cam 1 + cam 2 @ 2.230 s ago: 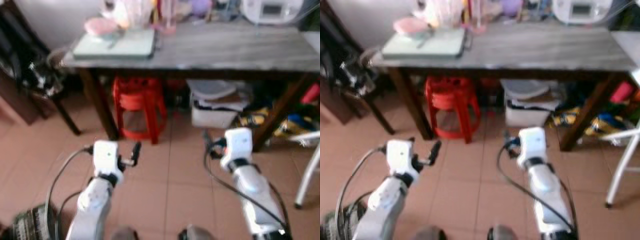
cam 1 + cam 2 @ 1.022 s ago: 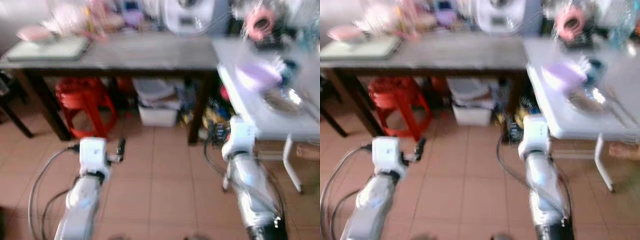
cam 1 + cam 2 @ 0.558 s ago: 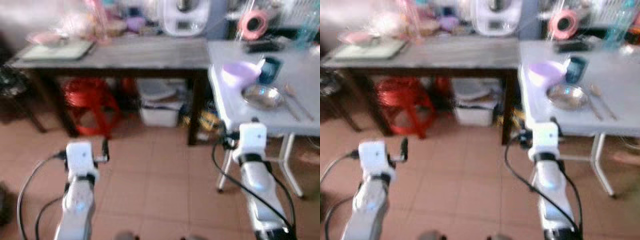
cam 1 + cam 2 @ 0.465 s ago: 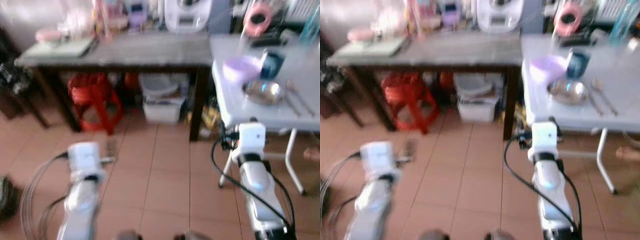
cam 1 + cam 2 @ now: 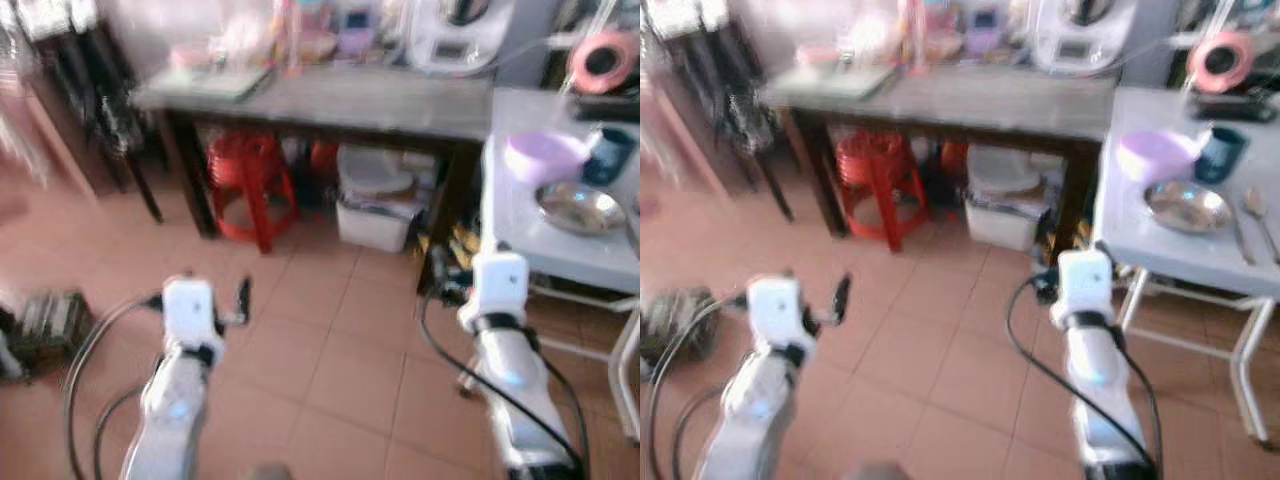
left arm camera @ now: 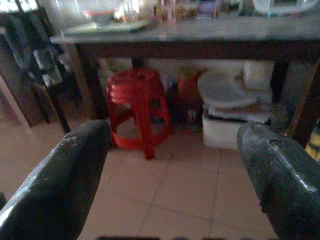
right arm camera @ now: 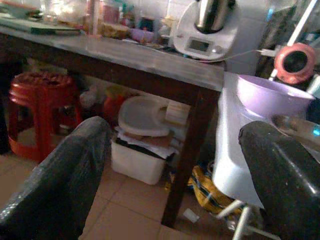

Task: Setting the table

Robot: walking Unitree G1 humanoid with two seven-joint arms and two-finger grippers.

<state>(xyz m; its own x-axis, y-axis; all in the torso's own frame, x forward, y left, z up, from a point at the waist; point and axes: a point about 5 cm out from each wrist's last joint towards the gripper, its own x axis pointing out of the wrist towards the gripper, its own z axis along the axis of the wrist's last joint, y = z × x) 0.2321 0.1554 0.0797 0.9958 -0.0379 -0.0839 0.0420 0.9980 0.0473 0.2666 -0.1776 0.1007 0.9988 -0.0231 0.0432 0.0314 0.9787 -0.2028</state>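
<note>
far left, a dark chair (image 5: 95,110) by the wall and some grey bundle (image 5: 45,318) on the tiled floor (image 5: 340,350), too blurred for me to name. my left gripper (image 6: 172,165) hangs over bare tile with its fingers (image 6: 60,185) spread wide, holding nothing. ahead of it, a long dark wooden table (image 5: 970,100); a pale green board (image 5: 835,80) lies at its left end, blurred clutter along the back edge, a white kitchen machine (image 7: 207,30) at the right end. under it, a stack of red stools (image 6: 137,102), then a white bin (image 7: 140,160) with a round lid (image 7: 142,115) on top.

my right gripper (image 7: 172,175) is low beside the near left corner of the white folding table (image 5: 1160,250), fingers (image 7: 55,180) wide apart, empty. on that table: a lilac bowl (image 5: 1155,153) towards the left edge, a dark teal cup (image 5: 1222,150) just right of it, a steel plate (image 5: 1187,207) nearer me, cutlery (image 5: 1252,215) beside the plate at the right edge. a pink round device with a dark face sits at the back.
</note>
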